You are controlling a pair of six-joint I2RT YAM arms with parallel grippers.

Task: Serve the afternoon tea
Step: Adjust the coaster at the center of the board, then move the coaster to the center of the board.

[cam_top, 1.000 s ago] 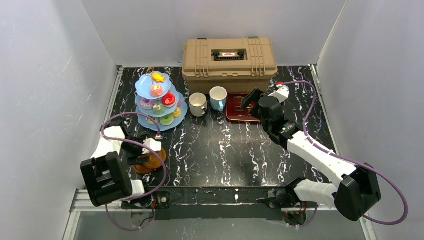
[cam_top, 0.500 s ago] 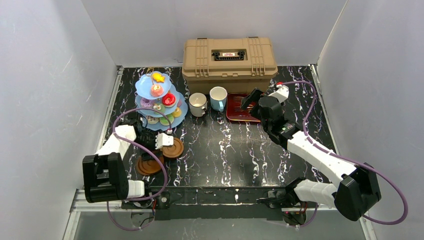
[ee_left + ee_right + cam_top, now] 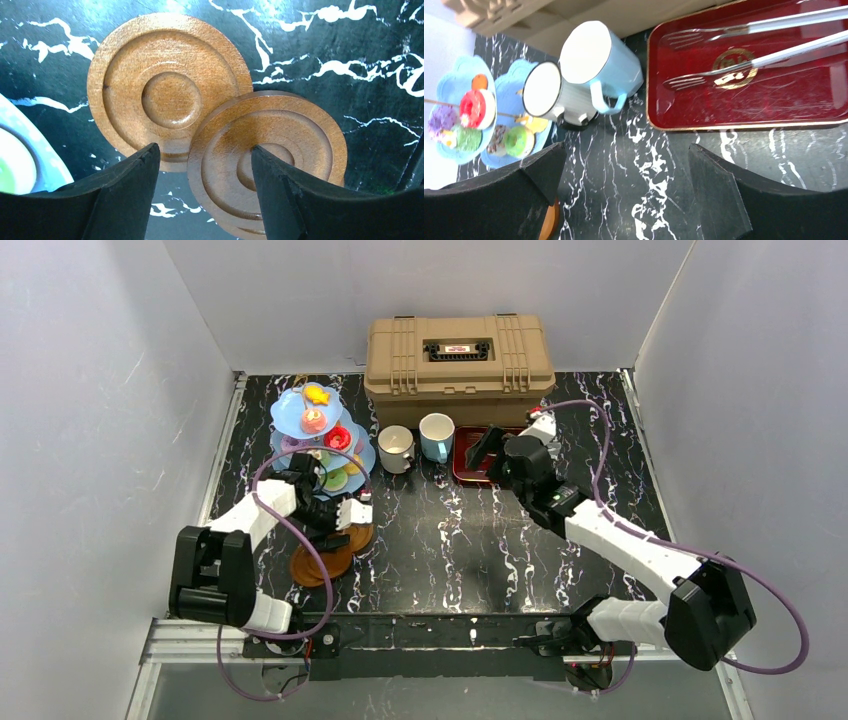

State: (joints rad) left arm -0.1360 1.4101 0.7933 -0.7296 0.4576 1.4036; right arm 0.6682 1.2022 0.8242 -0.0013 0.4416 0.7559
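No legible txt; toolbox label (image 3: pixel 457 348), tray emblem (image 3: pixel 734 65) too blurred.

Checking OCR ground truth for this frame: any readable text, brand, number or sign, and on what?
No text is legible in any view.
Red-and-white label on the tan toolbox lid: too small to read.
Gold emblem in the dark-red tray: blurred, unreadable.
White mug, light-blue mug, saucers: no markings visible.

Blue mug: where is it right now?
In the top view the blue mug stands at the back, mid-table, between the white mug and the red tray.
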